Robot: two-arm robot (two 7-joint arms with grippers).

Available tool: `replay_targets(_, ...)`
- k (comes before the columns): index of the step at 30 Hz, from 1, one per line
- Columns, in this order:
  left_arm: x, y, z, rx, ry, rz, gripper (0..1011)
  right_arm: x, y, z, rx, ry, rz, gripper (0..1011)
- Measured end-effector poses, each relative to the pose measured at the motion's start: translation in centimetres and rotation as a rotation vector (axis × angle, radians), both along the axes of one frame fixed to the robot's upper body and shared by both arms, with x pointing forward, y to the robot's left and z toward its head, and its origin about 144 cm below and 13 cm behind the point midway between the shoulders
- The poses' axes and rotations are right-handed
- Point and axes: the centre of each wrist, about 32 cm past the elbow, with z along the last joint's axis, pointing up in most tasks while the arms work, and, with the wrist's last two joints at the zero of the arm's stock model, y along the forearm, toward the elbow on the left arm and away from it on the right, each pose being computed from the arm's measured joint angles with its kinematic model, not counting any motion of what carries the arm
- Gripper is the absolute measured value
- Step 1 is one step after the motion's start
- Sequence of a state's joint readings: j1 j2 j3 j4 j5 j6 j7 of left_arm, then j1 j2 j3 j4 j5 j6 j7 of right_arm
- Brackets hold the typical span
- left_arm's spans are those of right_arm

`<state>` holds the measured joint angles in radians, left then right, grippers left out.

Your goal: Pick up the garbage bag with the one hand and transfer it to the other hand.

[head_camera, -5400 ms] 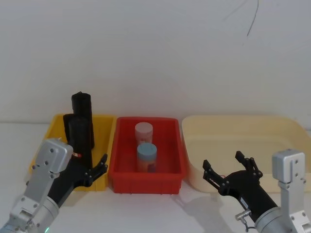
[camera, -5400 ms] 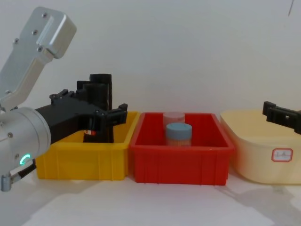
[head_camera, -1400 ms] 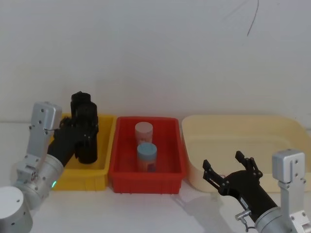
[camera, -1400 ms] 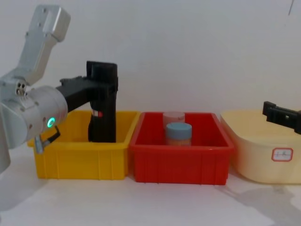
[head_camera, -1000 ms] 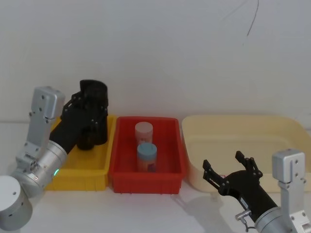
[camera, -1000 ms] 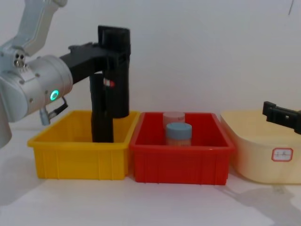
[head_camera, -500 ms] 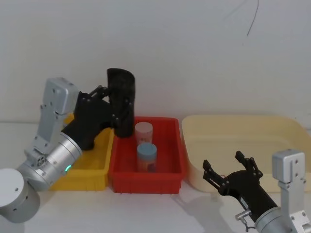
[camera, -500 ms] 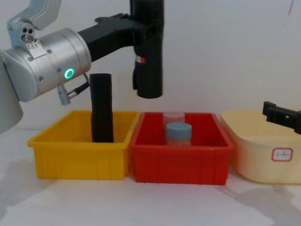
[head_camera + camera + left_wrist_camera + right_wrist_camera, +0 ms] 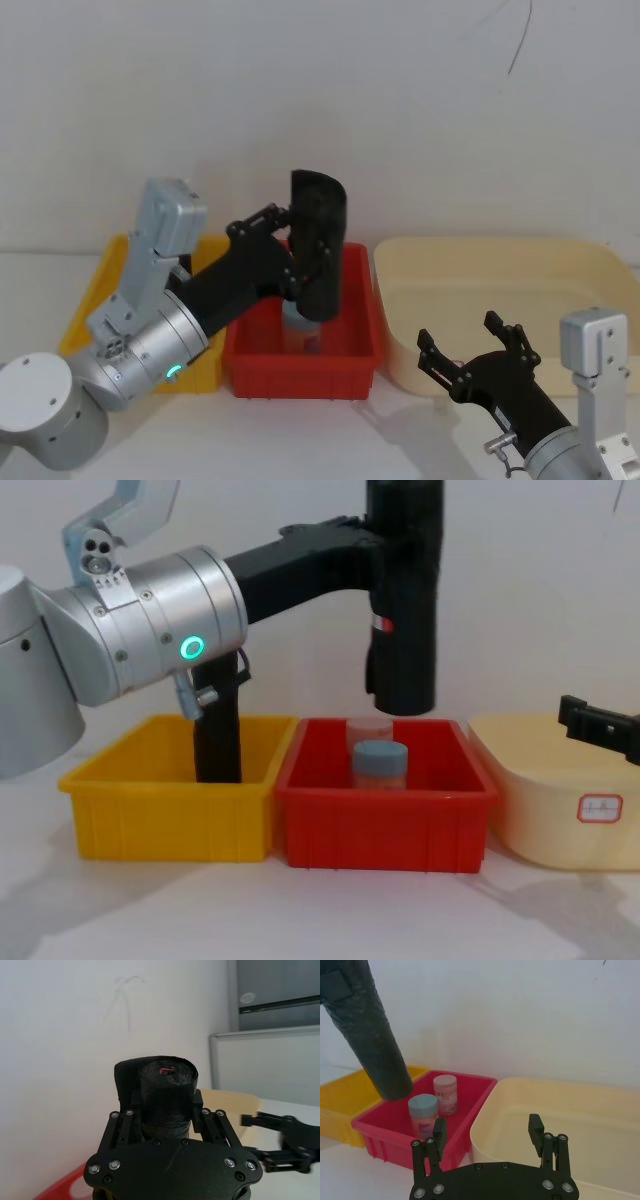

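currently, items as i see them from the remote station:

- left gripper (image 9: 165, 1111): jaws closed around the bag roll (image 9: 320, 245), one finger (image 9: 127, 1110) on each side, gripping its upper part. the roll's top end sticks out past the fingertips. a green ring (image 9: 191, 647) glows on the wrist.
- bag roll: black, close to upright, clamped between the left jaws and off every surface. most of its length hangs below the jaws. a small red label (image 9: 378, 625) shows on its side, just under the grip.
- red bin (image 9: 380, 815): directly below the left jaws. the roll's lower end hangs over it, just above the jars and, in the chest view, apart from them.
- blue-lid jar (image 9: 379, 763) and pink-lid jar (image 9: 445, 1094): both standing in the red bin, beneath the held roll, the pink one behind the blue one.
- yellow bin (image 9: 170, 820): below and to the left of the left jaws, touching the red bin's side.
- spare roll (image 9: 218, 730): black, upright in the yellow bin, i see no label on it.
- right gripper (image 9: 458, 333): jaws spread wide, nothing between them. it sits low, well to the right of and below the left jaws, well apart from the roll.
- cream tub (image 9: 545, 815): just beyond the right jaws, to the right of the red bin.
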<state>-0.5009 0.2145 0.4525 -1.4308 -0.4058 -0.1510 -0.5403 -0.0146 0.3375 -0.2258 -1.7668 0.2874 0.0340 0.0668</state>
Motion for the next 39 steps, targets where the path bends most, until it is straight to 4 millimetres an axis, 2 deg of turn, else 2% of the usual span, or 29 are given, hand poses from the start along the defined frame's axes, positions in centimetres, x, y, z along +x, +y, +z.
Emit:
replay_targets(10, -0.5, -0.8, -0.6, 0.011, 0.043, -0.08, 524, 0.0, 0.0, 0.0, 0.0, 0.0, 0.0, 1000)
replay_targets(26, -0.6, -1.1, -1.0, 0.013, 0.067, -0.102, 524, -0.1, -0.1, 0.1, -0.003, -0.002, 0.007, 1000)
replay_targets(39, -0.5, -1.1, -1.1, 0.014, 0.074, -0.106, 524, -0.2, -0.5, 0.9, -0.028, -0.013, 0.122, 1000)
